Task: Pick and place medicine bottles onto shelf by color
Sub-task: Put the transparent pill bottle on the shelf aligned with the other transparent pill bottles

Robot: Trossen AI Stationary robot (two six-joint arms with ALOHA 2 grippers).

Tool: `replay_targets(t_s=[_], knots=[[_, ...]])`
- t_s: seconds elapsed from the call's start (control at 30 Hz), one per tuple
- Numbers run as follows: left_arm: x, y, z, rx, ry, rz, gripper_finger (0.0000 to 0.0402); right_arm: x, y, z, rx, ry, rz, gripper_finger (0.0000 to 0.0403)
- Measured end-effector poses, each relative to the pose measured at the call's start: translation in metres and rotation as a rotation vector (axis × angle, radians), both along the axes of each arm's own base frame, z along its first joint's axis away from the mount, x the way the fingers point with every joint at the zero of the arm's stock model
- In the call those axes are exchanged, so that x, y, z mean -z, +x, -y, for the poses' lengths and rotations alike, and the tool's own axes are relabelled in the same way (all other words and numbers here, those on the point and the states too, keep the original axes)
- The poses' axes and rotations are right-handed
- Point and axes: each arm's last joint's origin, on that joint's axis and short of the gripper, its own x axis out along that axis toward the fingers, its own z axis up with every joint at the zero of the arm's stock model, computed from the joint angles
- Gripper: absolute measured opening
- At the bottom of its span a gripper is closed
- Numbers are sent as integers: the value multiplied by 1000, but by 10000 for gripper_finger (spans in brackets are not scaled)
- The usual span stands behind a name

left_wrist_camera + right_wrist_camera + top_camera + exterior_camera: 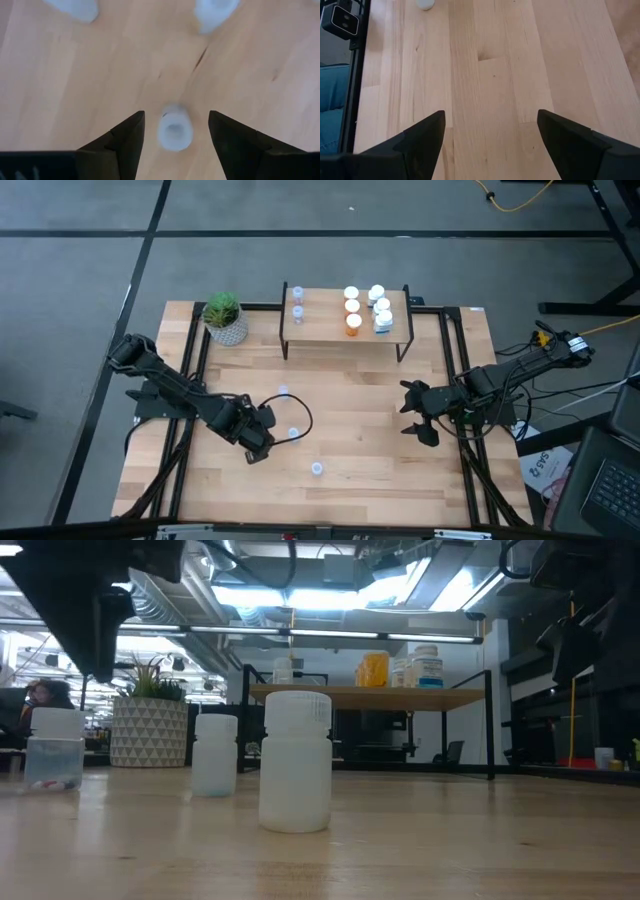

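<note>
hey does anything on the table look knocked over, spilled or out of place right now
Nothing stands out. The four pale bottles on the table stand upright, apart from each other, and the bottles on the shelf are upright too, grouped by color. The left gripper is open over one bottle; the right gripper waits open.

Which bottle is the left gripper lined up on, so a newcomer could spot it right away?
Start at the shelf at the table's far edge, then come toward the near edge to the four pale bottles loose on the bare wood. The left gripper is open over the leftmost bottle. Unlike the other three, it sits directly ahead of the open fingers.
</note>
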Motion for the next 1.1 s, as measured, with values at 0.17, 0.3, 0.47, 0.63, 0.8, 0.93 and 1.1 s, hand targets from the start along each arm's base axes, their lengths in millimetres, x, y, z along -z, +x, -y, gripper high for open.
replay_targets(t_s=[0.17, 0.3, 0.47, 0.63, 0.8, 0.93, 1.1], knots=[[0, -1, -1, 0, 8, -15, 213, 0, 0, 0, 1, 1, 0, 317], [1, -2, 1, 7, -38, -39, 213, 0, 0, 0, 1, 1, 0, 317], [1, -4, 4, 31, -74, -63, 213, 0, 0, 0, 0, 0, 0, 317], [1, -8, 11, 58, -72, -67, 213, 0, 0, 0, 0, 0, 0, 317], [1, -10, 14, 73, -60, -64, 213, 0, 0, 0, 0, 0, 0, 317], [1, -11, 14, 74, -47, -70, 213, 0, 0, 0, 0, 0, 0, 317], [2, -13, 12, 70, -24, -87, 213, 0, 0, 0, 0, 0, 0, 317]])
